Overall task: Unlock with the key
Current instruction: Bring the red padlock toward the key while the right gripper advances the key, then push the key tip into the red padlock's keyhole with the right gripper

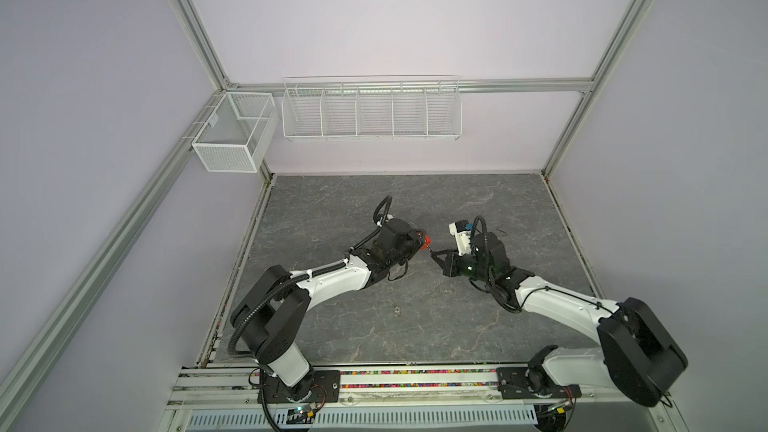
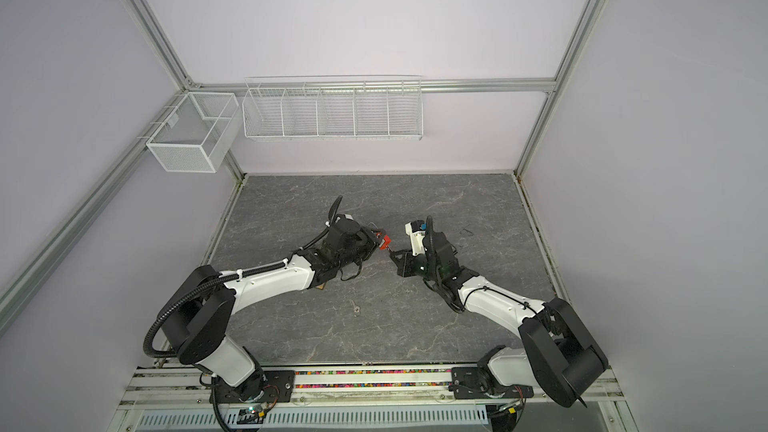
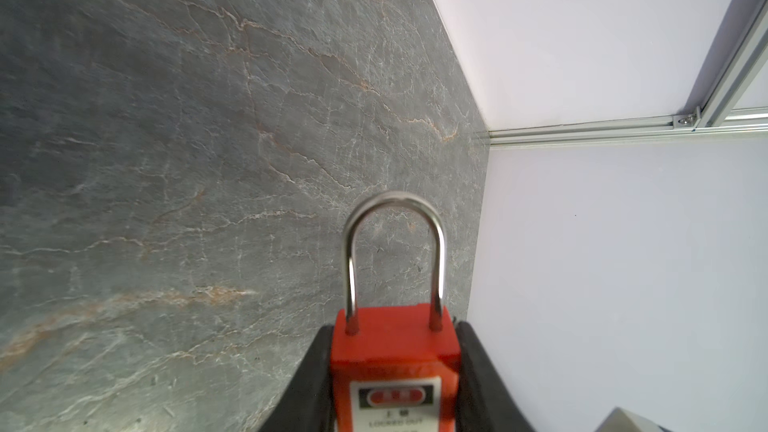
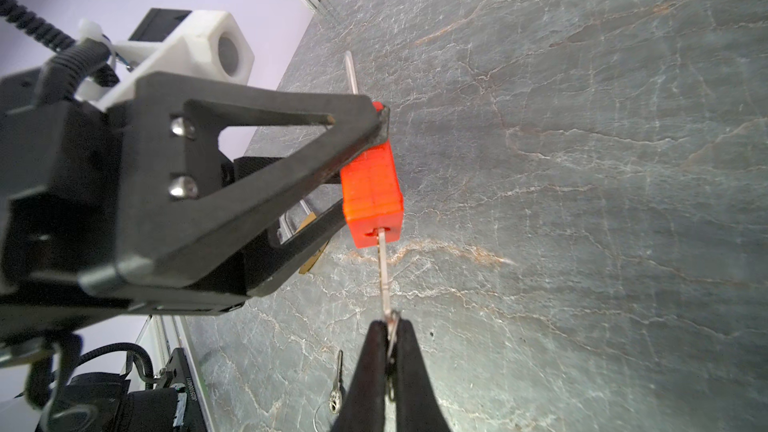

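The key (image 4: 384, 272) sits in the padlock (image 4: 374, 189), a second key (image 4: 337, 380) on the table (image 4: 582, 201).

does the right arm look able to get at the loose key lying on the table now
Probably not yet: the right gripper is shut on the inserted key in the red padlock. The loose key lies uncovered on the table close by, so once freed, reaching it looks likely.

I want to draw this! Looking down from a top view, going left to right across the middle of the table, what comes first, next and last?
From the left: left pincer → red padlock → key → right pincer.
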